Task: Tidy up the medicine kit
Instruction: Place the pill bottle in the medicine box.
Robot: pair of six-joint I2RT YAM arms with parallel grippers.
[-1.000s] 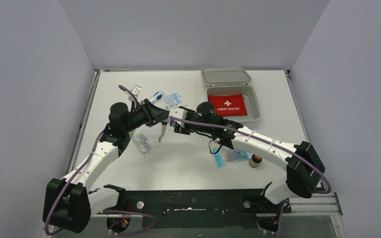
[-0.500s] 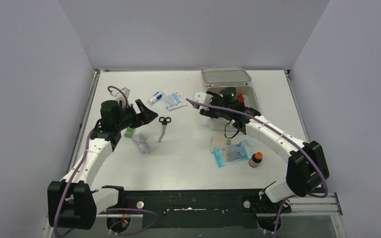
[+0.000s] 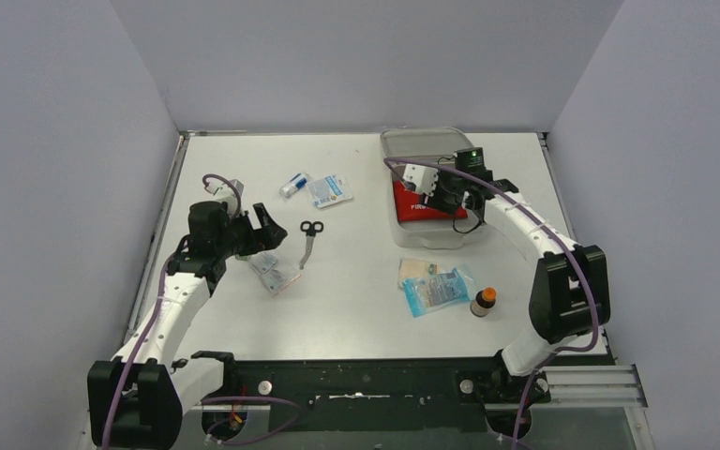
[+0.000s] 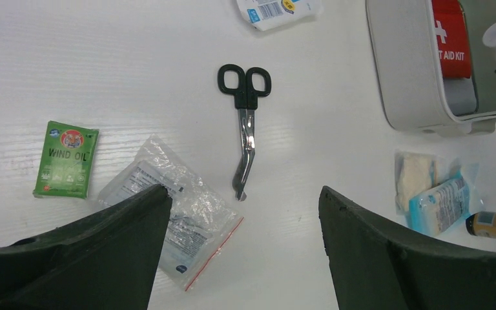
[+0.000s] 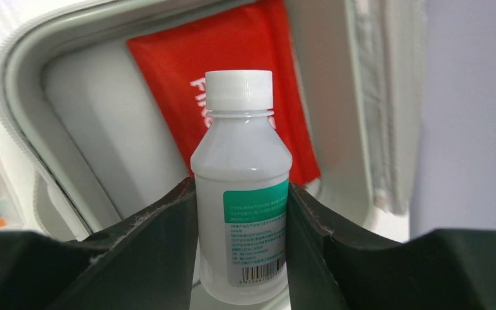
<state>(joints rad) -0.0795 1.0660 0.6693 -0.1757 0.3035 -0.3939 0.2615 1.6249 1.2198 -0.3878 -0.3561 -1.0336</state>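
One probably slick bottle (image 5: 240, 161), clamped mid-body by right gripper (image 5: 240, 194), hangs over the stiff, light kit (image 3: 436, 236); left gripper (image 4: 242, 190) gapes.

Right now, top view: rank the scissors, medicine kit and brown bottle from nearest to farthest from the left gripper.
1. scissors: just right of the left gripper, mid-table.
2. medicine kit: farther right, toward the back.
3. brown bottle: farthest, right side, toward the front.

Scissors (image 4: 246, 123) under wide-spread left claw (image 4: 242, 192); clear pouch (image 4: 194, 213) beside.
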